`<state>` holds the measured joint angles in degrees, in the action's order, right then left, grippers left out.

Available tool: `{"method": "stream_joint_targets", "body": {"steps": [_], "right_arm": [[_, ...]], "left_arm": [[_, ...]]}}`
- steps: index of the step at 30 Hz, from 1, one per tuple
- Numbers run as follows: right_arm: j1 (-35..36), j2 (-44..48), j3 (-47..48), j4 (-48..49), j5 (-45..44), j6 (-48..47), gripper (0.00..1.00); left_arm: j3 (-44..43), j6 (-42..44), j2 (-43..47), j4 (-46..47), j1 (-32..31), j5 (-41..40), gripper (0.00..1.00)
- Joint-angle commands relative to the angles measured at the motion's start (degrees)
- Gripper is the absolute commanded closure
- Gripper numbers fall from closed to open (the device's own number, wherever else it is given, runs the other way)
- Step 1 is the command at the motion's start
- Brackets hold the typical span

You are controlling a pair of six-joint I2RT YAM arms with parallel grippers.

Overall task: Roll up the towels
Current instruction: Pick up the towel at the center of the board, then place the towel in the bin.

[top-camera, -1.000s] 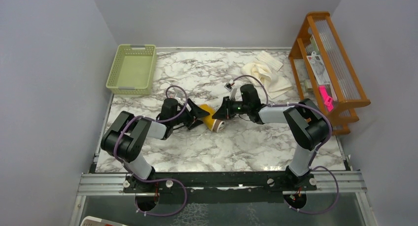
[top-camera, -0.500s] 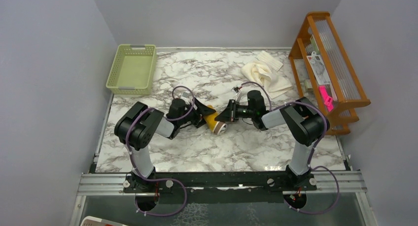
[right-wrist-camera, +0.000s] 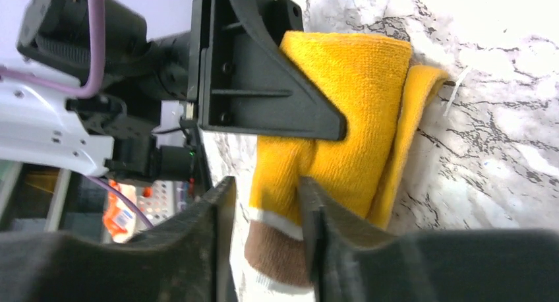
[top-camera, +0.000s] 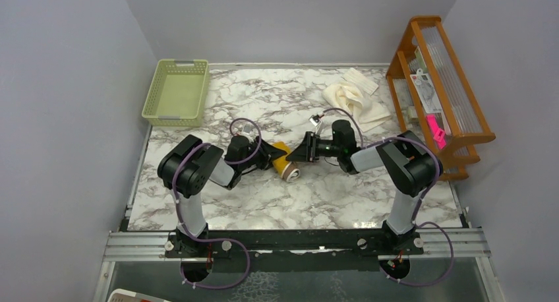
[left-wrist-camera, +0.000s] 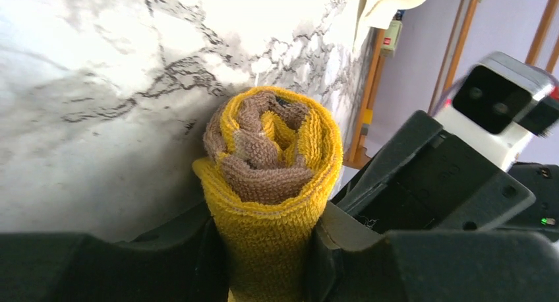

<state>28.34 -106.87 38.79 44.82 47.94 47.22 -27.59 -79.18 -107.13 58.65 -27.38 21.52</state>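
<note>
When seen from the top, the yellow towel point(top-camera: 285, 165) lies rolled on the table point(top-camera: 329, 196), the white towel point(top-camera: 353, 99) far back. Left wrist view: the left gripper point(left-wrist-camera: 270, 246) squeezes the roll. Right wrist view: the right gripper point(right-wrist-camera: 264, 190) is open a little, just beside it.

- The left arm point(top-camera: 191, 177) and the right arm point(top-camera: 409, 163) had bulky black joint housings linked by pale grey-white tubes.
- A thin purple cable point(top-camera: 242, 125) ran in loops along each arm towards its base.
- The left gripper point(top-camera: 275, 158) had matte black, wedge-shaped fingers point(right-wrist-camera: 264, 84) with raised ribs and small screw holes.
- The right gripper point(top-camera: 294, 157) was black too, and carried a white camera box point(left-wrist-camera: 501, 101) with a black face and a small green light point(left-wrist-camera: 544, 221).
</note>
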Motion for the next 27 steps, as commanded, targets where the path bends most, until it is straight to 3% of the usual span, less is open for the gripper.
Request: {"method": "stream_joint_targets", "body": {"steps": [1,5,11,15,21,27], "right_arm": [[-1.2,7.8,1.8,-7.3,-0.5,-7.8,0.53],[-3.7,16.6,2.0,-17.4,-5.7,-13.7,0.4],[-5.8,26.3,3.9,-26.4,-10.4,-20.1,0.39],[-5.9,29.2,3.0,-27.7,-9.8,-21.5,0.39],[-5.8,30.5,-0.5,-25.8,-6.6,-20.5,0.39],[-5.8,31.5,-2.6,-24.1,-5.3,-19.9,0.39]], "left_arm": [[-3.7,7.3,4.7,-8.2,2.3,-1.7,0.7],[-9.3,16.1,12.0,-23.7,5.7,-4.0,0.7],[-15.8,20.4,18.1,-34.3,15.3,-2.6,0.69],[-25.2,24.6,19.7,-42.8,21.1,-2.9,0.66],[-40.5,26.9,15.3,-47.4,32.2,-0.8,0.65],[-53.1,24.5,5.2,-47.6,40.6,0.0,0.65]]}}
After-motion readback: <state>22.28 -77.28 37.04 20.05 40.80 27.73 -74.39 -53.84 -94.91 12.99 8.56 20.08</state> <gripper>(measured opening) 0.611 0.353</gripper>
